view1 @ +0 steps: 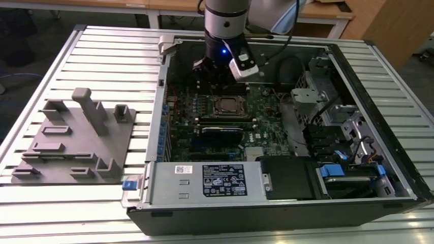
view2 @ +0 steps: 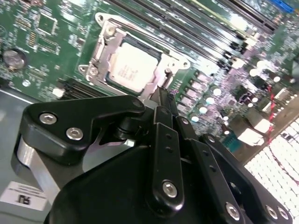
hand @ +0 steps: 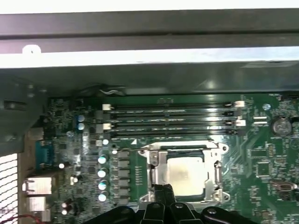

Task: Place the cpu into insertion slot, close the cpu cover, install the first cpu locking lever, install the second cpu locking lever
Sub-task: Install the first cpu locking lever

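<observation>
Tool (view2: 162, 93) and seated cpu (view2: 133, 65) inside the open computer case (view1: 379, 76), which is laid on the slatted worktop (view1: 101, 46). The fingers are drawn together into one narrow tip, and nothing is seen gripped between them. In both wrist views the tip is placed just beside one edge of the insertion slot (hand: 183, 153), at or very near the silvery rim; actual contact cannot be confirmed. From the tip, the cpu lies straight ahead across that edge. The long black memory slots (hand: 170, 116) are found on the far side of the socket and run parallel to the edge at which the tip is held. The chip is square, so no long axis is presented.

The slot is occupied: the pale metal top of the cpu is seen flat within it, and the cpu cover (hand: 156, 172) appears lowered around it, framing the chip through its cut-out. Whether the locking levers are latched cannot be told. In the exterior view the arm is seen descending into the case beside the socket. A grey moulded holder (view1: 74, 147) is set on the worktop at the exterior view's left, well apart from the tool.
</observation>
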Available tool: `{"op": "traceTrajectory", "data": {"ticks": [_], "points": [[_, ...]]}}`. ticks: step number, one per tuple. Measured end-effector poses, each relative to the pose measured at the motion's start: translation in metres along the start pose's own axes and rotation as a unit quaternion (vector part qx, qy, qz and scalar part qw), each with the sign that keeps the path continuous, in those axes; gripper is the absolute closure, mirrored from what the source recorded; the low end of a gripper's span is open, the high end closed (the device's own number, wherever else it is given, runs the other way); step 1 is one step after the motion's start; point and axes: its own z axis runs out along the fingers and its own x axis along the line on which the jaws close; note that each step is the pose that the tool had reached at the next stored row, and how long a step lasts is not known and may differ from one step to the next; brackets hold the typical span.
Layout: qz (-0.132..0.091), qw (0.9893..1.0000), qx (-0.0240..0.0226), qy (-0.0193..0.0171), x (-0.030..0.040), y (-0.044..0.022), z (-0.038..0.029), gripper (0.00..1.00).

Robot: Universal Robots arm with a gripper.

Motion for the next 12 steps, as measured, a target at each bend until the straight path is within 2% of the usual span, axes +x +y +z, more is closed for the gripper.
{"op": "traceTrajectory", "data": {"ticks": [6, 9, 12], "points": [[0.0, 1.0, -0.0002, -0.0001, 0.0128, -0.0012, -0.0003, 0.89], [0.0, 1.0, -0.0001, 0.0, 0.0132, -0.0013, -0.0009, 0.89], [0.0, 1.0, -0.0011, 0.0, 0.0131, -0.0011, -0.0055, 0.89]]}}
